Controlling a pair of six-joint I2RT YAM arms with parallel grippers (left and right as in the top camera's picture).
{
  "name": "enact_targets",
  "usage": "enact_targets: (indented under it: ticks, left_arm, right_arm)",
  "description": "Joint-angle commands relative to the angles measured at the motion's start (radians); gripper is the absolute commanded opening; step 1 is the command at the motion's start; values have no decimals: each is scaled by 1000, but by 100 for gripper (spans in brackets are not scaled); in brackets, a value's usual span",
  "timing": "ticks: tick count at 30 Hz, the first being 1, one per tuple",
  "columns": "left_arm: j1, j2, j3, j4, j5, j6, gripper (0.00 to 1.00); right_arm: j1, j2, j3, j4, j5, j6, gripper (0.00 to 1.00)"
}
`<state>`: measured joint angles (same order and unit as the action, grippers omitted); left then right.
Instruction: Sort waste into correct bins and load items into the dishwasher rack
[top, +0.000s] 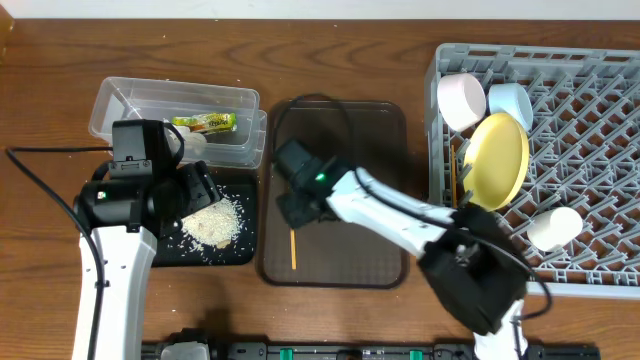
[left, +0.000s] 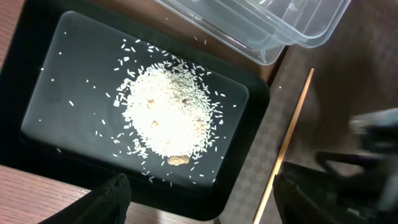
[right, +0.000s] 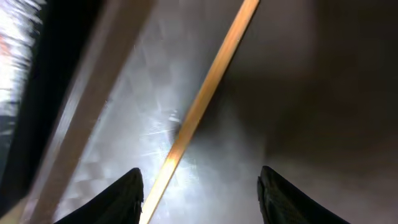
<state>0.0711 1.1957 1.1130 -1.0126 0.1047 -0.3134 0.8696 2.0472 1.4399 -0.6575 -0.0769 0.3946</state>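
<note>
A wooden chopstick (top: 292, 248) lies on the dark brown serving tray (top: 390, 130). My right gripper (top: 297, 207) is open low over it; in the right wrist view the chopstick (right: 205, 99) runs just inside the left finger of the gripper (right: 199, 193). My left gripper (left: 205, 199) is open and empty over the black tray (left: 43, 118), which holds a rice pile (left: 165, 118). The clear tub (top: 130, 105) holds the yellow-green wrapper (top: 205, 122). The grey rack (top: 600, 180) holds the yellow plate (top: 497, 160), white bowl (top: 460, 100), blue bowl (top: 510, 100) and cup (top: 553, 228).
The clear tub (left: 292, 25) sits just beyond the far edge of the black tray. The brown serving tray lies between the black tray and the rack. The chopstick also shows in the left wrist view (left: 292, 130). Bare wood table runs along the front edge.
</note>
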Motion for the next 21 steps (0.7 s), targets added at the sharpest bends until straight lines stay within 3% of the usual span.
enact_targets:
  ticks: [1,6,10,14,21]
  left_arm:
    - [4,-1,4,-1,-8,2,76]
    - [4,-1,4,-1,-8,2,76]
    - [4,-1,4,-1,-8,2,76]
    - [4,-1,4,-1,-8,2,76]
    - [4,-1,4,-1,-8,2,76]
  right_arm:
    - [27,45,9,2,47,40,57]
    - [35,73,9,-5,70,84,54]
    - [35,78,9,-63,127,132,39]
    - [30,78,10,-119,197,175,31]
    - [-11,52,14,-159,200,182,4]
